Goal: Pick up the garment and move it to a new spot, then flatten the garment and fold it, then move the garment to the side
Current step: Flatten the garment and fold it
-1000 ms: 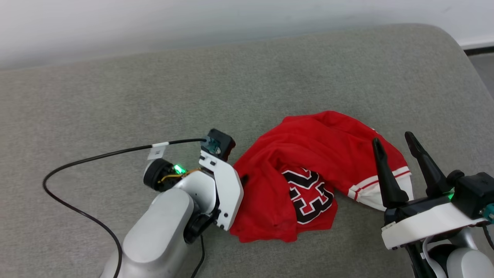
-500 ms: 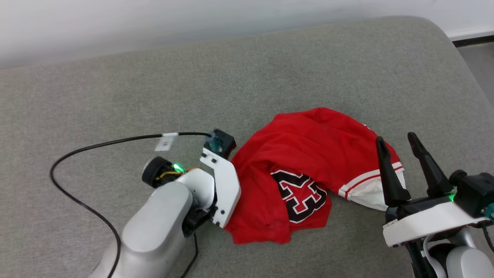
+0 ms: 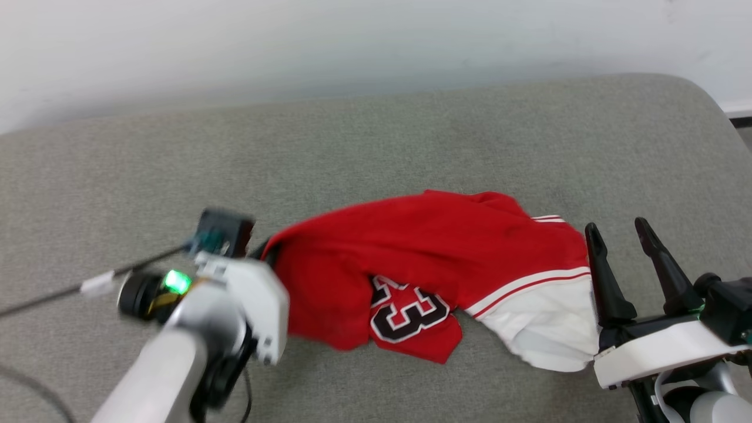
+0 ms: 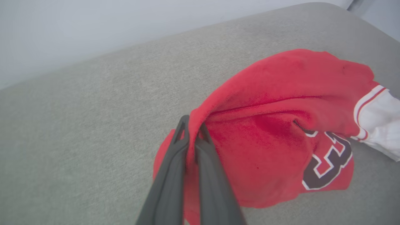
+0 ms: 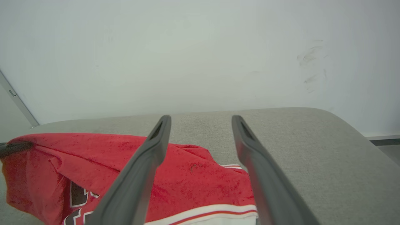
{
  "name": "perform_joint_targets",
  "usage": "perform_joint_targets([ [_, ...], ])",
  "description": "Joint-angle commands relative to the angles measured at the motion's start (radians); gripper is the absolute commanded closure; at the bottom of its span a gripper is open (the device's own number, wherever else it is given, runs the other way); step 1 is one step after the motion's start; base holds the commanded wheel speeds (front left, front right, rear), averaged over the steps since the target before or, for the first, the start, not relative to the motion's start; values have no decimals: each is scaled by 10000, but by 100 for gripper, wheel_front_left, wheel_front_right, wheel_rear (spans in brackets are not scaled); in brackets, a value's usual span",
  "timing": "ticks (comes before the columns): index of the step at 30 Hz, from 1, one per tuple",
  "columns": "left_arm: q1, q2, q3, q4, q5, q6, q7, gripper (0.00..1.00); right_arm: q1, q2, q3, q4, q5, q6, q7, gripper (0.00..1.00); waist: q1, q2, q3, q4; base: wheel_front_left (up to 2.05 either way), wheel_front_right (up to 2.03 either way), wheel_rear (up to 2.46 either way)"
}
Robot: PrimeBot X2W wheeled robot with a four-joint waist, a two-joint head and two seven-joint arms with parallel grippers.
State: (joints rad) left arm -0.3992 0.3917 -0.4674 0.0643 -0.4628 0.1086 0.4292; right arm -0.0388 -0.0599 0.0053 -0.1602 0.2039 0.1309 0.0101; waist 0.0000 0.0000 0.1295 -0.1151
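Grey cushion (image 3: 411, 135) holds the garment (image 3: 435, 258), half lifted. Left hand (image 4: 192, 131) pinches its red edge; right hand (image 3: 618, 230) hangs by the white sleeve (image 3: 546, 317), fingers apart (empty). Lift high, go slow, don't drag.

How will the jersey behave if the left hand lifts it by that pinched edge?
Probably floppy: the jersey sags in folds from where the left hand pinches it. It would likely hang bunched, not flat; the white sleeve lies slack on the grey cushion. It seems light: one small pinch holds up a ridge of cloth.
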Motion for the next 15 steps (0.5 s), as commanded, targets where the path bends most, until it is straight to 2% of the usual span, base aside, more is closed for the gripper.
perform_joint_targets([
  [1, 774, 188, 158, -399, -127, 300, 88, 100, 143, 46, -46, -91, -23, -3, 33, 0, 0, 0, -160, 162, 0, 0, 0],
  [3, 1884, 360, 357, -963, -342, 756, 214, 100, 257, 64, -75, -134, -28, -3, 61, 0, 0, 0, -255, 248, 0, 0, 0],
  [6, 3556, 325, 590, -1427, -895, 1358, 387, 100, 382, 72, -70, -213, -41, -3, 126, 0, 0, 0, -391, 345, 0, 0, 0],
  [10, 5135, -27, 751, -1111, -1786, 1638, 427, 100, 431, 82, -68, -354, -106, -3, 234, 0, 0, 0, -509, 488, 0, 0, 0],
  [11, 5380, -134, 708, -905, -2043, 1554, 537, 92, 430, 80, -56, -378, -123, -3, 232, 0, 0, 0, -543, 517, 0, 0, 0],
  [12, 5508, -248, 709, -744, -2228, 1491, 545, 60, 443, 81, -35, -395, -117, -3, 274, 0, 0, 0, -583, 547, 0, 0, 0],
  [13, 5542, -346, 737, -598, -2343, 1446, 463, 0, 456, 77, -15, -417, -141, -3, 320, 0, 0, 0, -620, 577, 0, 0, 0],
  [15, 5521, -466, 795, -344, -2394, 1393, 167, 0, 515, 70, -31, -450, -190, -3, 367, 0, 0, 0, -691, 628, 0, 0, 0],
])
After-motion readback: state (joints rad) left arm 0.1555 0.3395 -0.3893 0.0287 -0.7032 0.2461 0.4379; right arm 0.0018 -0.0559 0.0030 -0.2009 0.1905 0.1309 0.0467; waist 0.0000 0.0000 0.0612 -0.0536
